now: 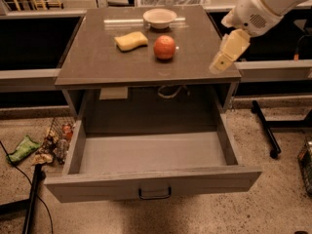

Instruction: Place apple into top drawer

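Start at the near edge: the top drawer (97, 188) stands pulled fully out toward you, handle (155, 194) facing the camera. Its grey floor is bare, so the destination is ready to receive. Directly behind and above it lies the table (92, 65). The gripper (223, 60) hangs at the table's right front corner, roughly over the edge and angled downward. You cannot tell from this view whether it is spread or closed, so verify before approaching. The apple (165, 47) rests on the table, untouched and well apart from the gripper. It lies toward the left of the view from the gripper and slightly farther back. Being round, it has no long axis, so no wrist alignment is called for. The coming move is judged to be a sideways reach across the table toward the apple. Note the sponge (131, 40) just beside the apple on its far side from the gripper. The bowl (159, 17) stands behind the apple, near the table's back edge.
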Motion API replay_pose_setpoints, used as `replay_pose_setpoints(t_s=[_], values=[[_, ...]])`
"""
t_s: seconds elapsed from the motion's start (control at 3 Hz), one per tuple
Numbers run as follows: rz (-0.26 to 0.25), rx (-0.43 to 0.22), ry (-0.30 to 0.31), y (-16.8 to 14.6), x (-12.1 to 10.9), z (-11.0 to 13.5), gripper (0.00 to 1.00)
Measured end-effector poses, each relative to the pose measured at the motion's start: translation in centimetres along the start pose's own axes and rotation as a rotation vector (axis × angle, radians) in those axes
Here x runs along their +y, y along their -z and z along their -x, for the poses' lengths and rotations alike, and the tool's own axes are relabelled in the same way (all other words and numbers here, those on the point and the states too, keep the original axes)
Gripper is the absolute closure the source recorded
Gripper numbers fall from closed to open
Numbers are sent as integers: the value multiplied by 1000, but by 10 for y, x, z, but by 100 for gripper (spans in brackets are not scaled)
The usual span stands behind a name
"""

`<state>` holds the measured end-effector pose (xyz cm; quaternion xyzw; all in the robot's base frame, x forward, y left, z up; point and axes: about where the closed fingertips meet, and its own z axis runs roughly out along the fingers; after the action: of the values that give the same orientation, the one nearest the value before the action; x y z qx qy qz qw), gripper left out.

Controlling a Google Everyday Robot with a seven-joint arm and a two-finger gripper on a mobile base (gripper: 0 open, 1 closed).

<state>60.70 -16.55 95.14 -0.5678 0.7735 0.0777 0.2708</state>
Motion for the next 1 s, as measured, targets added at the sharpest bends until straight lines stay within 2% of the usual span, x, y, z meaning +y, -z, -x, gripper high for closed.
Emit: replay_pose_setpoints(t_s=[0.33,0.67,1.0], values=[[-46,-58,-105,-31,-31,10,0],[-55,-66,-115,-33,-34,12,0],[-48,-124,-147,-53,-43,16,0]])
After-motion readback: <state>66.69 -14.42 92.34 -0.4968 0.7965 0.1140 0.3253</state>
